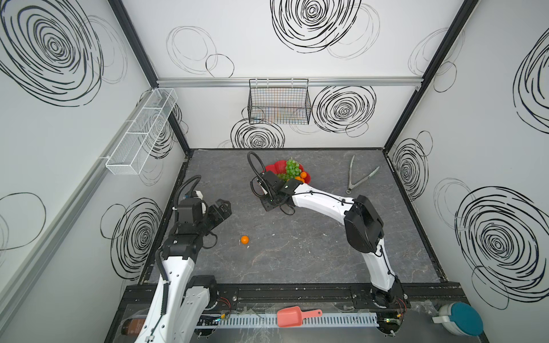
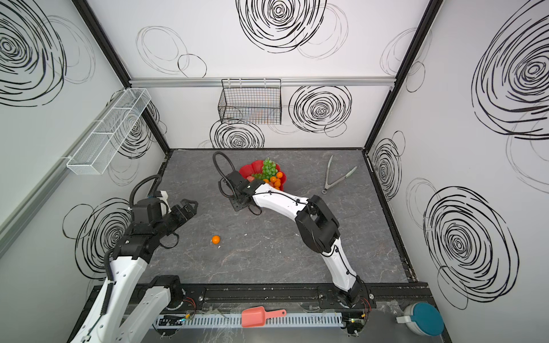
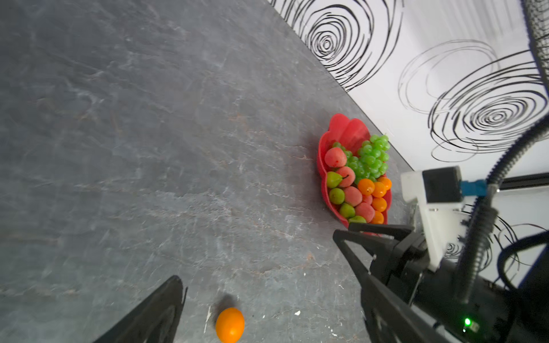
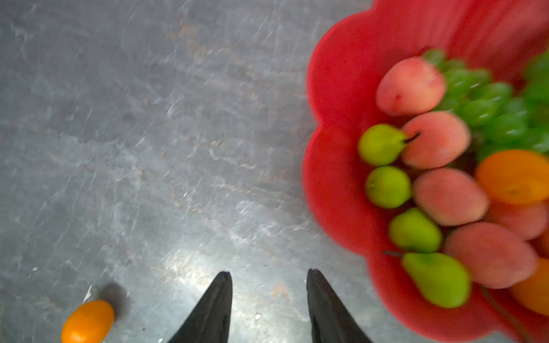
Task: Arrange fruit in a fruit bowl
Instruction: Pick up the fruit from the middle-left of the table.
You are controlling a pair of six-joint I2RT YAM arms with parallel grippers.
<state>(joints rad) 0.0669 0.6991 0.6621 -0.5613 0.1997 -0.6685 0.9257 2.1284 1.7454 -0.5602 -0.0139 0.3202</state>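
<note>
The jaws of the right gripper (image 4: 269, 297) stand apart with nothing between them, over bare worktop (image 4: 148, 148) just beside the fruit bowl (image 4: 341, 74). The jaws of the left gripper (image 1: 227, 209) are spread wide and empty too, well back from the bowl. The red bowl sits toward the far middle of the worktop, near the back wall. It already carries the grapes (image 3: 371, 157), a row of peaches (image 4: 436, 139), a row of pears (image 4: 383, 144) along its rim and a cluster of tangerines (image 3: 372, 190). By my reckoning the job is nearly finished: only one loose tangerine (image 1: 244, 239) lies out on the worktop, well apart from the bowl and nearer the left gripper. In both top views the right arm covers the near part of the bowl, so little beyond grapes and tangerines shows there. The wrist views show the peaches and pears lined up, though the right wrist view is blurred. Only the top views take in the tongs (image 1: 359, 178) lying off to one side of the bowl and the black wire basket (image 1: 279, 102) hanging on the back wall.
</note>
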